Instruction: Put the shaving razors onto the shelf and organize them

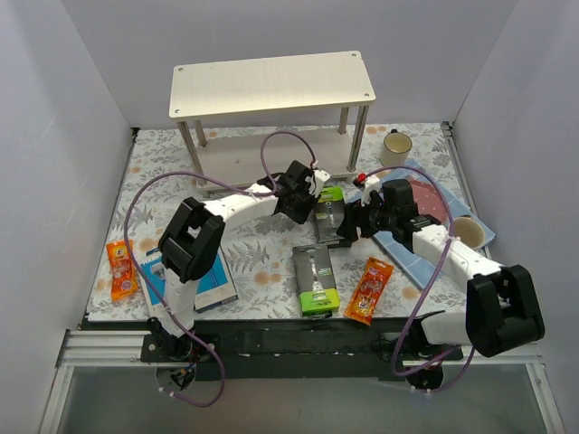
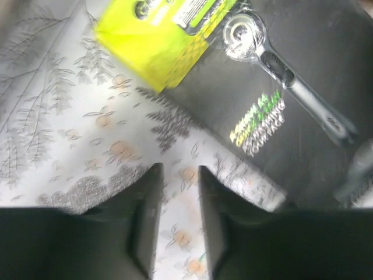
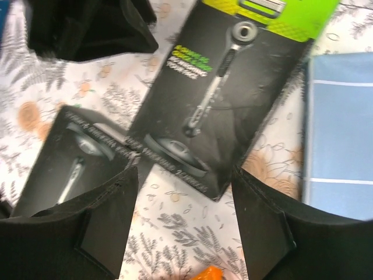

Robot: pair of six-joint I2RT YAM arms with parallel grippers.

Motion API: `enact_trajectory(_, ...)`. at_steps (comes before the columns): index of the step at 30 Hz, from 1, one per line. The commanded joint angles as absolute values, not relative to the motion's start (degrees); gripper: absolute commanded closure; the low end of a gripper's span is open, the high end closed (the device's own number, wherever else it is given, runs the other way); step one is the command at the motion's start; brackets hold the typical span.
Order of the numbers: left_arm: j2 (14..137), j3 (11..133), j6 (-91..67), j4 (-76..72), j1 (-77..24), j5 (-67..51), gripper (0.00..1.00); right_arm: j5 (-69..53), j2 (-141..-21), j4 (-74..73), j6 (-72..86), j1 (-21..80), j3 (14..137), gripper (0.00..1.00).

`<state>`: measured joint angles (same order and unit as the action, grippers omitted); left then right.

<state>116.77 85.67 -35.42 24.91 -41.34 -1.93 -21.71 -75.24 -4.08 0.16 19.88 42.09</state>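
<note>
Razor box [image 3: 233, 99] (black, lime-green end) lies flat; right end effector [image 3: 185, 178] gapes wide; left end effector [image 2: 179, 175] narrow, empty.

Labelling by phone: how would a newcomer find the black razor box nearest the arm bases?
From the pale shelf at the back, come forward to the front edge. The black box lies flat there, lime-green end nearest, orange packet beside it; its twin lies farther back.

Plain pale walls [image 1: 54, 136] at 9, 12 and 3 o'clock. Surface [image 1: 425, 149] under floral cloth [image 1: 258, 260]. Even, diffuse light.
</note>
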Motion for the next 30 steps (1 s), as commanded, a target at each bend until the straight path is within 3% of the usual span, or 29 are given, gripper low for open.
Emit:
enact_trajectory(1,104.3,84.3,-36.5,29.1,-35.6,-13.4,0.53,-31.7,-71.1,-4.9,-1.1,20.1,41.5,0.27)
enact_trajectory(3,99.8,80.8,-35.4,32.2,-33.8,-21.3,0.34,-33.1,-71.0,-5.6,-2.3,20.7,41.3,0.27)
enact_trajectory(6,95.2,74.5,-32.1,35.2,-33.8,-31.8,0.24,-35.3,-72.3,-7.0,-4.1,23.0,41.7,0.27)
enact_trajectory(13,88.9,63.1,-44.7,30.1,-33.8,-32.5,0.21,-34.5,-76.8,-12.3,-6.9,27.0,43.0,0.29)
enact_trajectory(22,86.1,57.2,-55.0,24.8,-33.5,-25.9,0.19,-35.2,-86.0,-14.2,-5.2,29.8,46.0,0.40)
enact_trajectory(25,85.0,56.8,-63.3,27.1,-30.9,-21.7,0.15,-37.4,-88.4,-12.5,-5.4,32.2,46.3,0.54)
enact_trajectory(30,82.5,55.6,-70.8,34.0,-20.2,-25.5,0.19,-36.3,-92.2,-4.1,-0.4,33.0,46.8,0.85)
